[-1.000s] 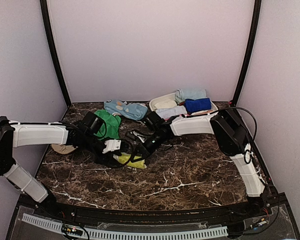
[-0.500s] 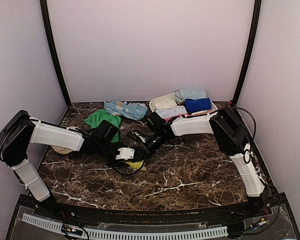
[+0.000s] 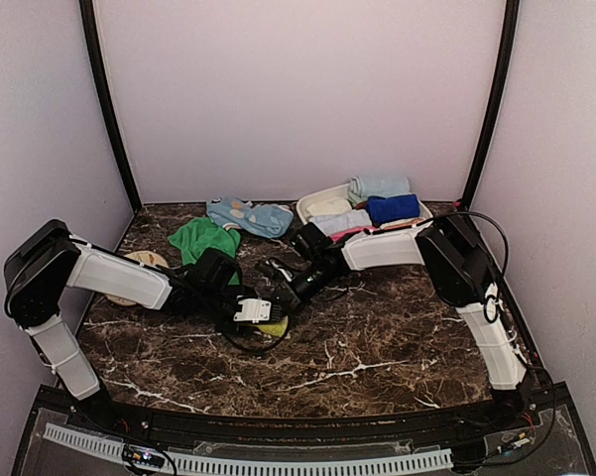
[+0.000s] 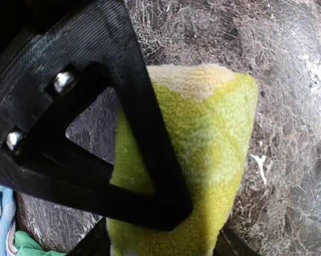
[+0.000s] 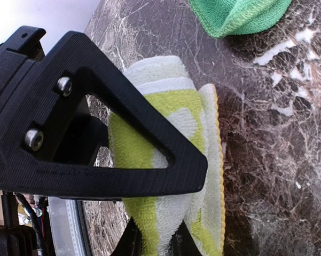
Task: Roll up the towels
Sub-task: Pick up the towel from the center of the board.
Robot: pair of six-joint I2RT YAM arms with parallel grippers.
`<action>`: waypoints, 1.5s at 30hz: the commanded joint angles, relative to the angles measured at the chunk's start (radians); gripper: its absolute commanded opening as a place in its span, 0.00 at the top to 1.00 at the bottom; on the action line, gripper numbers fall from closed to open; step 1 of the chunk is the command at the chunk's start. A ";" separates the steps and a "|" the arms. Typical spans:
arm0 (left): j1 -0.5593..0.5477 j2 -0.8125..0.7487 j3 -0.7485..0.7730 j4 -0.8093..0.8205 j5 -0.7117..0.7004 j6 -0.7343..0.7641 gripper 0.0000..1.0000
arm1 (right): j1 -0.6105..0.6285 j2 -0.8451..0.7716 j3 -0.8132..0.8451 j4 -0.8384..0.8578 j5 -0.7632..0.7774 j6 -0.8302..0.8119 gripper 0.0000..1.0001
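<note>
The pale lime-yellow towel (image 4: 213, 138) with white swirl marks lies rolled on the marble near the table's middle. It is mostly hidden under the grippers in the top view (image 3: 273, 328). My left gripper (image 3: 261, 312) (image 4: 171, 224) is closing on one end of the roll. My right gripper (image 3: 286, 295) (image 5: 165, 213) is shut on the other end, where the roll's layers (image 5: 165, 114) show. The plain green towel (image 3: 200, 238) (image 5: 240, 16) lies loose and crumpled behind the left arm, apart from both grippers.
A white tray (image 3: 310, 202) at the back right holds several rolled towels, one dark blue (image 3: 392, 208). A light blue patterned cloth (image 3: 248, 215) lies at the back. A tan oval disc (image 3: 139, 263) sits at the left. A black cable (image 3: 246, 343) loops beside the left gripper.
My left arm has swung right and forward, bringing its gripper onto the lime-yellow towel. The green towel and tan disc are now partly uncovered. The right gripper has hardly moved.
</note>
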 commanded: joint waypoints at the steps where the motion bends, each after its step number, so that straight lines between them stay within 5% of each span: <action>1: 0.007 0.070 -0.002 -0.034 -0.125 0.004 0.45 | 0.019 0.045 -0.038 -0.078 -0.083 0.026 0.90; 5: -0.006 0.102 -0.023 -0.006 -0.158 0.059 0.58 | 0.018 0.025 -0.053 -0.014 -0.130 0.070 0.86; 8: -0.007 0.119 0.002 -0.061 -0.157 0.045 0.99 | 0.002 0.008 -0.049 -0.010 -0.097 0.078 0.76; 14: 0.017 0.052 0.104 -0.297 -0.004 -0.104 1.00 | -0.073 -0.159 -0.158 0.081 0.181 0.063 0.54; 20: 0.105 0.003 0.293 -0.580 0.269 -0.289 1.00 | -0.140 -0.425 -0.367 0.286 0.380 0.031 0.51; 28: 0.229 0.034 0.469 -0.750 0.555 -0.459 1.00 | -0.116 -0.588 -0.561 0.545 0.278 0.081 0.48; 45: 0.229 0.025 0.563 -0.809 0.711 -0.492 1.00 | 0.010 -0.444 -0.486 0.744 0.210 0.241 0.47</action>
